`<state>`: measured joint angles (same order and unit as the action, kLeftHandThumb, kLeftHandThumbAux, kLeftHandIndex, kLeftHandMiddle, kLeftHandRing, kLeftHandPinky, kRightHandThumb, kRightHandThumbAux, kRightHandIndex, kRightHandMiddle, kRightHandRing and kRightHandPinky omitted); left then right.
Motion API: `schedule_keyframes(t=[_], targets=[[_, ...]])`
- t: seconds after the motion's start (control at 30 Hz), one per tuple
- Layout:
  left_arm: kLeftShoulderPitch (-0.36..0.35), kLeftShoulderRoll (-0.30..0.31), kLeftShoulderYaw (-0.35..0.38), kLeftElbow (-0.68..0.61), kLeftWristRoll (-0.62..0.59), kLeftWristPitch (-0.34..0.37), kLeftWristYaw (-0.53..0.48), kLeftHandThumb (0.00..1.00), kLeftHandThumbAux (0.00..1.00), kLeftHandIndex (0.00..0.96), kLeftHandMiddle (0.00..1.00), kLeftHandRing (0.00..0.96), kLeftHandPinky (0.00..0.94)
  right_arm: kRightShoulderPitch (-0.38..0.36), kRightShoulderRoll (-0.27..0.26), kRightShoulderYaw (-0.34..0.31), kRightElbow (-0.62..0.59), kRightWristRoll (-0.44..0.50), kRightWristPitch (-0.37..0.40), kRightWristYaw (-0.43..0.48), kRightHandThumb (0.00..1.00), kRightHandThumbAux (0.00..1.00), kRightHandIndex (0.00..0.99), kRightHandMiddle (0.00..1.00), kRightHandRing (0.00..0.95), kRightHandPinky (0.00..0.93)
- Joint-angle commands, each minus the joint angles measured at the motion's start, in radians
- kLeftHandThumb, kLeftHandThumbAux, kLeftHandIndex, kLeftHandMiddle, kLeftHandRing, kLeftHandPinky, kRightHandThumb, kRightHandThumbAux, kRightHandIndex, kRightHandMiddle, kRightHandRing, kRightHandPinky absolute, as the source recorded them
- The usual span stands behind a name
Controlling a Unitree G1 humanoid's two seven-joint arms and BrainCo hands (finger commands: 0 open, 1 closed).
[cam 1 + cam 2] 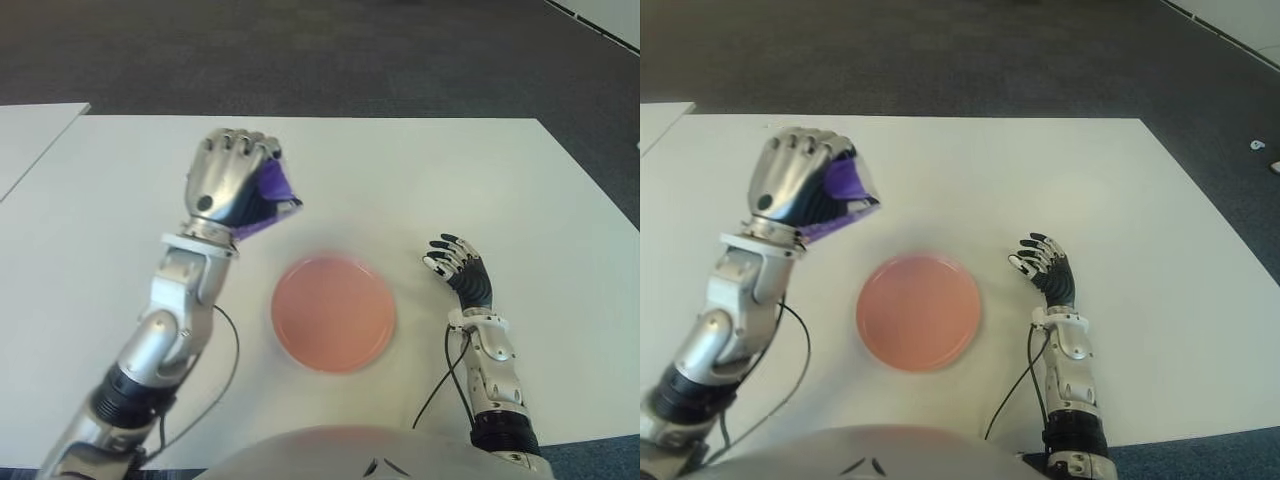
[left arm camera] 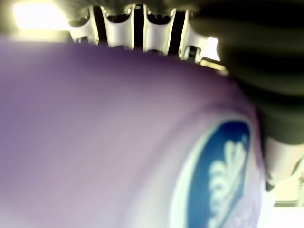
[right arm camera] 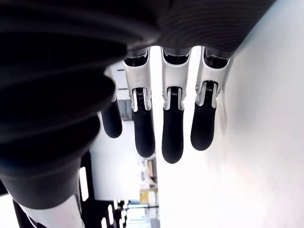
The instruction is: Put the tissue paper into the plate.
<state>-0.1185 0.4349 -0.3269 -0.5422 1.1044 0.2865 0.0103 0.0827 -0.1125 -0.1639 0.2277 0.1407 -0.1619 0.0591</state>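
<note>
The left hand (image 1: pixel 235 185) was found raised above the worktop (image 1: pixel 420 180), toward its left half and somewhat nearer the far edge than the near one. Its fingers (image 1: pixel 243 145) were curled tight around the tissue paper (image 1: pixel 272 195), a purple packet whose corner stuck out of the fist on the side facing the middle of the worktop. In the left wrist view the packet filled nearly the whole field, with a blue and white mark on its wrapper and the fingers wrapped over its top.

The plate (image 1: pixel 333 312), pink and round, sat flat near the middle of the worktop, closer to the near edge. Nothing lay in it.

The relation on which the next move turned: the plate lay from the held packet toward the near edge and toward the right edge, just beside the left forearm. The packet's long axis appeared to run slanting out of the fist toward the plate, though the fingers hid most of it, so this is uncertain.

The right hand (image 1: pixel 458 268) showed to the right of the plate, fingers spread loose and holding nothing.

Judgement: the packet was grasped and lifted, and carrying it over the plate and releasing it remained.
</note>
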Motion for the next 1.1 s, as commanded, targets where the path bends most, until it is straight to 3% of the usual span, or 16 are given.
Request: schedule_keyframes(t=[0.03, 0.27, 0.4, 0.67, 0.87, 1.1], targets=[[0.041, -0.075, -0.066, -0.037, 0.069, -0.013, -0.046, 0.858, 0.66, 0.419, 0.537, 0.878, 0.846, 0.066, 0.014, 0.014, 0.111, -0.024, 0.074, -0.006, 0.312, 0.817, 0.241, 0.375, 0.412, 0.424], [0.2, -0.199, -0.214, -0.127, 0.154, -0.034, -0.108, 0.859, 0.66, 0.419, 0.54, 0.873, 0.845, 0.066, 0.017, 0.03, 0.131, -0.054, 0.036, -0.015, 0.291, 0.797, 0.222, 0.372, 0.41, 0.421], [0.246, -0.224, -0.228, -0.142, 0.153, -0.06, -0.123, 0.86, 0.659, 0.42, 0.542, 0.873, 0.849, 0.063, 0.021, 0.038, 0.137, -0.06, 0.032, -0.019, 0.281, 0.792, 0.221, 0.37, 0.41, 0.418], [0.291, -0.264, -0.27, -0.095, 0.196, -0.119, -0.076, 0.86, 0.659, 0.418, 0.545, 0.868, 0.844, 0.053, 0.021, 0.052, 0.163, -0.069, 0.022, -0.007, 0.27, 0.781, 0.228, 0.366, 0.408, 0.413], [0.328, -0.281, -0.31, -0.1, 0.243, -0.154, -0.063, 0.86, 0.66, 0.415, 0.543, 0.863, 0.842, 0.098, 0.028, 0.082, 0.039, -0.084, 0.06, -0.011, 0.277, 0.775, 0.247, 0.362, 0.4, 0.403], [0.354, -0.294, -0.322, -0.097, 0.236, -0.17, -0.087, 0.859, 0.661, 0.412, 0.542, 0.855, 0.821, 0.095, 0.034, 0.085, 0.039, -0.083, 0.073, -0.022, 0.299, 0.774, 0.25, 0.353, 0.39, 0.401]])
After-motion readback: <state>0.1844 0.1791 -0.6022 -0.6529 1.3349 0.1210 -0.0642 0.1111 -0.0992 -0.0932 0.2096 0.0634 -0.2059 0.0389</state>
